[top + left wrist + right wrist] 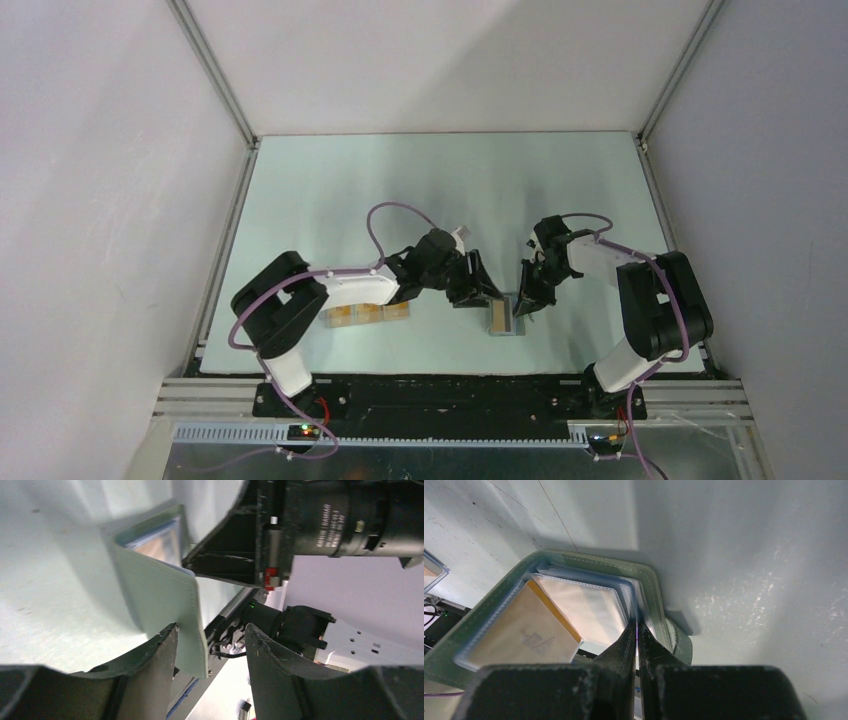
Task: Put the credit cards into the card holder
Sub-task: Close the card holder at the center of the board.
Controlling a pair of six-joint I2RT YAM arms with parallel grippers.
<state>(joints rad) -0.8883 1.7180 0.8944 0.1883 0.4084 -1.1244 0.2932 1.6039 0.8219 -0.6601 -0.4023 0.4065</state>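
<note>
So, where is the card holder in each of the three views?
Top external: card holder low centre of the picture.
Left wrist: card holder centre-left, one grey-green side standing up.
Right wrist: card holder centre-left, lying open.
Shared landmark: the right hand, shut on its edge.

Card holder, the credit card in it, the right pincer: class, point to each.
card holder (589,562), right wrist view, grey-green stitched rim.
credit card (524,630), right wrist view, middle of its tan face.
right pincer (638,632), right wrist view, between its shut fingertips.

pale green table (330,190) between plain white walls (100,200).
</note>
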